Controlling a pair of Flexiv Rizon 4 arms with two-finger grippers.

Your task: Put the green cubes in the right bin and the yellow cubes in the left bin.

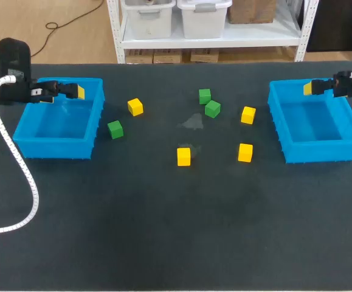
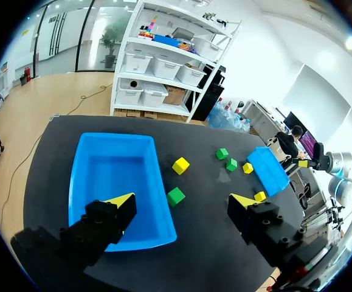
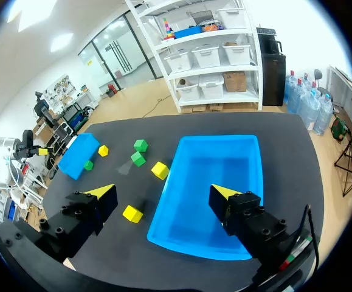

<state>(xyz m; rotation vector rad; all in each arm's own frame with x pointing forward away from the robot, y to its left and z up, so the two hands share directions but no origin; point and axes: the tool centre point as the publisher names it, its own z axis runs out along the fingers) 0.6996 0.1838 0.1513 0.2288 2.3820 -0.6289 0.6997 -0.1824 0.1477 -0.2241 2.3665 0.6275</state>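
Three green cubes lie on the dark table: one (image 1: 115, 129) beside the left blue bin (image 1: 54, 149), and two (image 1: 205, 96) (image 1: 212, 109) close together at the middle back. Several yellow cubes are scattered between the bins, among them one (image 1: 135, 107) near the left bin, one (image 1: 183, 156) in the middle and one (image 1: 248, 115) near the right blue bin (image 1: 318, 152). My left gripper (image 1: 72, 91) (image 2: 183, 202) hangs open over the left bin's (image 2: 115, 182) far edge, holding nothing. My right gripper (image 1: 312, 88) (image 3: 163, 193) hangs open and empty over the right bin's (image 3: 212, 188) far edge. Both bins look empty.
A white cable (image 1: 17, 158) from my left arm loops over the table's left side, in front of the left bin. A faint pale smudge (image 1: 193, 121) marks the mat near the two green cubes. The front half of the table holds no objects.
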